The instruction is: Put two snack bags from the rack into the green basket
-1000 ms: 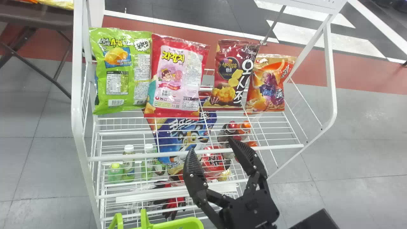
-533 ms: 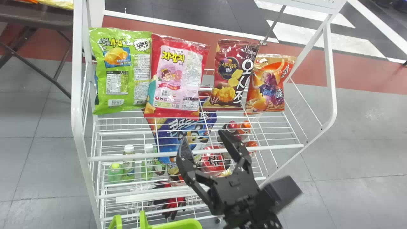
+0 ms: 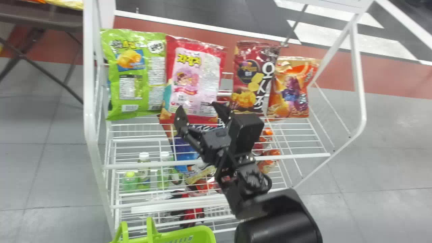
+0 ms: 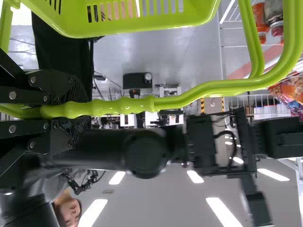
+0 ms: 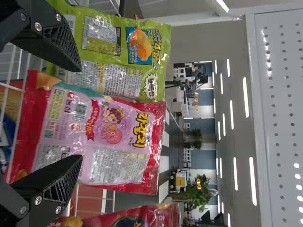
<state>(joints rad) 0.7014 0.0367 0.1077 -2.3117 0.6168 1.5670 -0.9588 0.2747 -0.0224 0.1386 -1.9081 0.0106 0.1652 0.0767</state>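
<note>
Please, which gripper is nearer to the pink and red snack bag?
Right. The right gripper is near the lower part of the bag, fingers open; the left gripper is farther away, holding the basket handle.

It looks shop-like, with snack bags (image 3: pixel 195 77) on a wire rack (image 3: pixel 303 156).

The green bag (image 3: pixel 133 76) and the pink-and-red bag (image 3: pixel 194 81) are showing glossy, crinkled film that is catching white glints. The maroon bag (image 3: pixel 251 79) and the orange bag (image 3: pixel 290 89) are sharing that shiny, creased wrap. The green basket (image 4: pixel 142 29) is looking like smooth plastic, its rippled handle (image 4: pixel 123 106) gleaming softly. The rack (image 3: pixel 297 156) is displaying smooth, white-finished wire. The right gripper (image 3: pixel 198 111) is presenting matt black fingers with rough, ridged pads (image 5: pixel 64 45).
</note>
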